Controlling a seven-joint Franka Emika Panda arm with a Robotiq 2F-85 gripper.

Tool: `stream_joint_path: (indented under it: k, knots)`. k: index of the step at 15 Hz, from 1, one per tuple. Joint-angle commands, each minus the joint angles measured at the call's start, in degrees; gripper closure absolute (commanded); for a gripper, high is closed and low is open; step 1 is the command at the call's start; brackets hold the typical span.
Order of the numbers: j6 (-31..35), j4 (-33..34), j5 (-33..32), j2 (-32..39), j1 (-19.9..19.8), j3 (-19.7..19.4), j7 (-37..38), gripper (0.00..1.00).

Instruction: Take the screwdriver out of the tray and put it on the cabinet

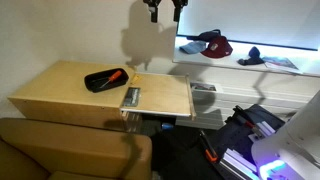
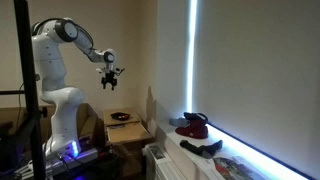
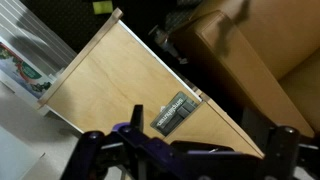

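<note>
The black tray (image 1: 101,80) lies on the left part of the light tan cabinet (image 1: 70,95). The screwdriver (image 1: 117,74), with an orange-red handle, rests in the tray's right end. The tray also shows as a small dark shape (image 2: 120,117) on the cabinet (image 2: 130,130) in an exterior view. My gripper (image 1: 165,10) hangs high above the cabinet, open and empty; it also shows in an exterior view (image 2: 110,82). In the wrist view the open fingers (image 3: 188,158) frame the cabinet top (image 3: 110,85). The tray is partly in the wrist view, behind my gripper.
A flat grey-green booklet (image 1: 131,96) lies near the cabinet's front edge, also in the wrist view (image 3: 175,112). The brown couch (image 1: 70,150) stands against the cabinet. A windowsill holds a red cap (image 1: 213,45) and other items. Clutter fills the floor (image 1: 240,135).
</note>
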Motion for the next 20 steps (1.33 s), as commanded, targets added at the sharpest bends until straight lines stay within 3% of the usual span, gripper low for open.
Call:
stream_joint_path:
  k: [1,4,6,10,20]
  knots:
    - [-0.1,0.1,0.0,0.0,-0.1,0.1,0.0,0.0]
    - [-0.1,0.1,0.0,0.0,-0.1,0.1,0.0,0.0]
    - [-0.7,0.2,-3.2,2.0,-1.7,0.5,5.7,0.0]
    - [-0.3,0.0,-6.0,4.2,-3.6,-1.2,10.1,0.0]
    - [-0.2,-0.2,-5.6,3.8,-3.1,-1.2,9.3,0.0]
